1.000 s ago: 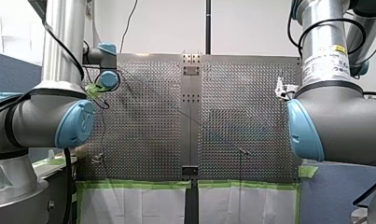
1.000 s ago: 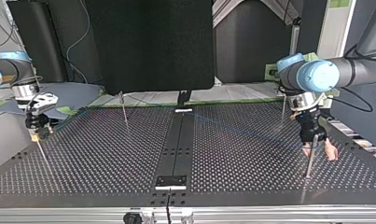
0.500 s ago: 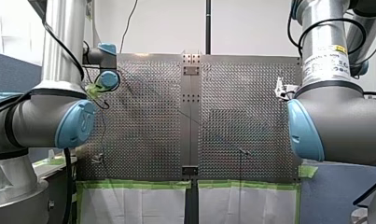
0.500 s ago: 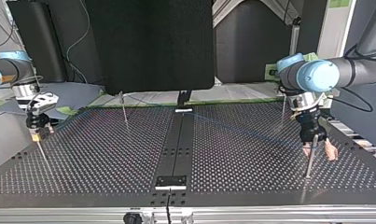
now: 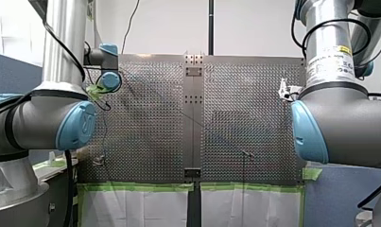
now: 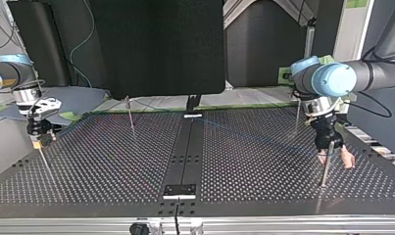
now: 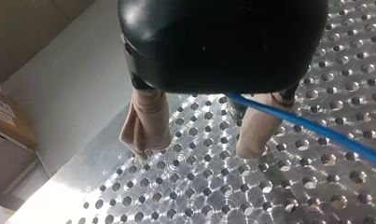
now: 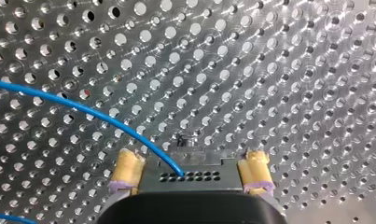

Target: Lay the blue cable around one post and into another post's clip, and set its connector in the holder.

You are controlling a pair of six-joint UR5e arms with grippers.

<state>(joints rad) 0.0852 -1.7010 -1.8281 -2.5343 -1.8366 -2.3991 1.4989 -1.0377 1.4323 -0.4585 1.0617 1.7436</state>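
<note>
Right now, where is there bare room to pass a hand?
Free: the plate between the far post and my right pincer, which holds the connector; also the near half beside the centre strip. Crowded: around my left pincer, by the blue cable and a post.

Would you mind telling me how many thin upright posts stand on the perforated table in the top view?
4: a far-left post, a far-right post, a near-right post beside my left gripper, a near-left post below my right gripper. More may be hidden.

Right pincer [image 8: 191, 158] clamps connector [image 8: 190, 176]; left pincer [image 7: 194, 153] spread.
</note>
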